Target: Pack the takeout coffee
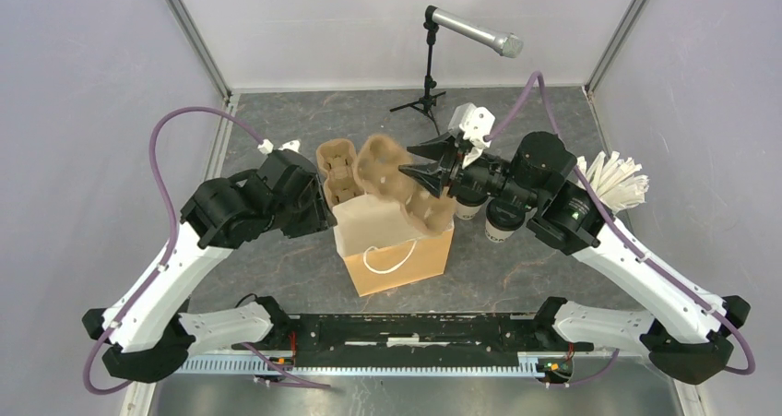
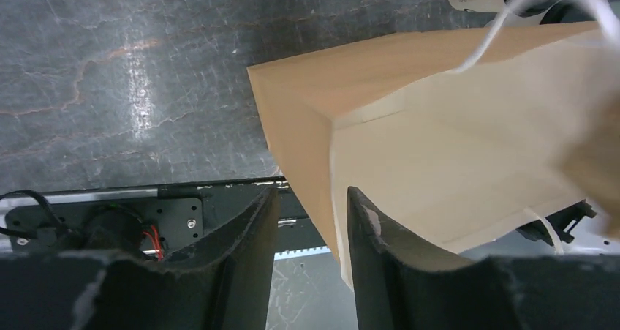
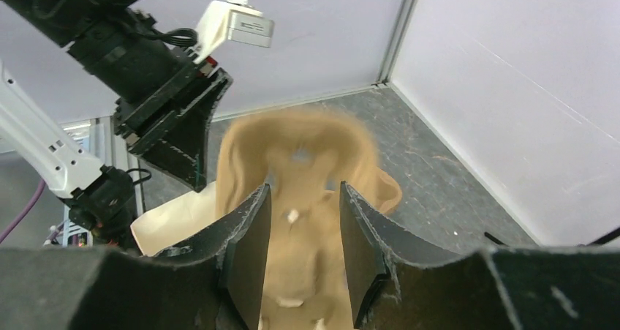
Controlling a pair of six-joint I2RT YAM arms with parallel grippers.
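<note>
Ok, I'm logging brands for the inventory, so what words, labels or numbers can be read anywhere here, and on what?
coffee cups: dark lettering on the side, too small to read.
paper bag: no print in view.
cup carrier: no print in view.
Nothing else in any view bears readable text.

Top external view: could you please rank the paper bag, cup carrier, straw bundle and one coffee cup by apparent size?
Largest: paper bag and cup carrier, too alike to separate, since they overlap.
Then: straw bundle.
Smallest: coffee cup.
</note>
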